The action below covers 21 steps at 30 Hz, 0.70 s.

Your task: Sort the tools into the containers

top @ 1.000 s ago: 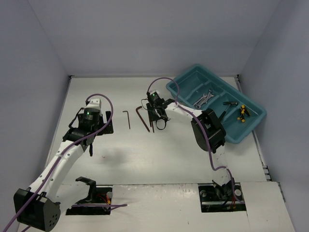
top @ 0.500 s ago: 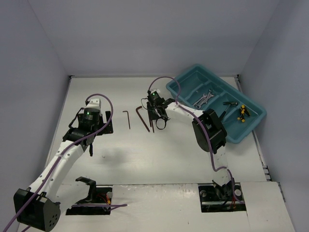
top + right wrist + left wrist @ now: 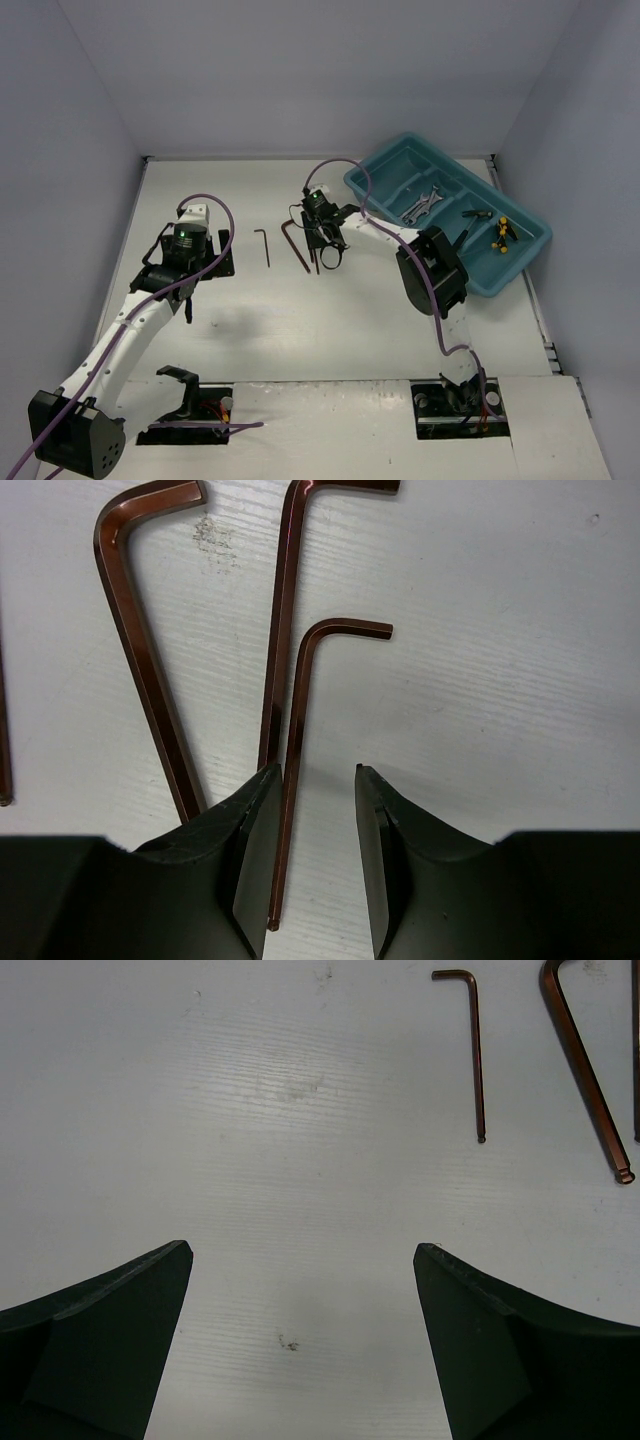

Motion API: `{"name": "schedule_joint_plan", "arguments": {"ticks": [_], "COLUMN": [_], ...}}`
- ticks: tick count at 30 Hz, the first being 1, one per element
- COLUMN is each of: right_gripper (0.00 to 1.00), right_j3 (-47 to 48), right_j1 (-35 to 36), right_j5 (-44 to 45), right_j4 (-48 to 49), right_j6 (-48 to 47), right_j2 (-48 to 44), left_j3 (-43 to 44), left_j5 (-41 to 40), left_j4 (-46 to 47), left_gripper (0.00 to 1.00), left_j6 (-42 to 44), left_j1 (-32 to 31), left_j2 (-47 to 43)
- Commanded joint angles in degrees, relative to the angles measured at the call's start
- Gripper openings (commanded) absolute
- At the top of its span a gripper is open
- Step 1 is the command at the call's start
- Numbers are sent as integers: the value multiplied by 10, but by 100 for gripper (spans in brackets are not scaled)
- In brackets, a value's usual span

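Table (image 3: 330, 330): white.
Tray (image 3: 515, 262): teal, far right of the table; holds wrenches (image 3: 425, 205) and a yellow-black tool (image 3: 502, 233).
Left gripper (image 3: 303, 1250): spread wide above the table, empty.
Right gripper (image 3: 318, 775): narrowly parted, straddling the short hex key (image 3: 291, 740). The shaft runs close along one finger, not pinched.
Two longer keys (image 3: 135, 650): just beside it.

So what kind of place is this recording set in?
Probably a robotics lab test cell: plain pale walls box in a white table, a left arm and right arm are bolted at its near edge, and hex keys and a teal tray sit on it.
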Motion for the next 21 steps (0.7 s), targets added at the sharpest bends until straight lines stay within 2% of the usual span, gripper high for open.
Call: {"name": "schedule_joint_plan", "arguments": {"ticks": [1, 9, 12, 17, 19, 21], "right_gripper": [33, 31, 28, 14, 3, 0], "right_j3": [20, 6, -2, -10, -12, -12], "right_j1": [8, 9, 9, 5, 0, -10], "right_j5": [16, 27, 43, 55, 50, 42], "right_j4": [4, 5, 4, 2, 2, 2], "right_j6": [10, 11, 10, 10, 12, 15], "right_j2": [2, 20, 22, 19, 17, 6], "left_j3": [17, 17, 17, 18, 18, 19], "left_j5": [-4, -4, -5, -8, -8, -9], "left_j4": [19, 19, 18, 16, 16, 16], "left_gripper": [90, 91, 91, 91, 91, 91], "left_j6": [8, 8, 8, 9, 9, 9], "left_j1": [4, 4, 4, 4, 5, 5], "left_j2": [-5, -4, -2, -2, -1, -1]}}
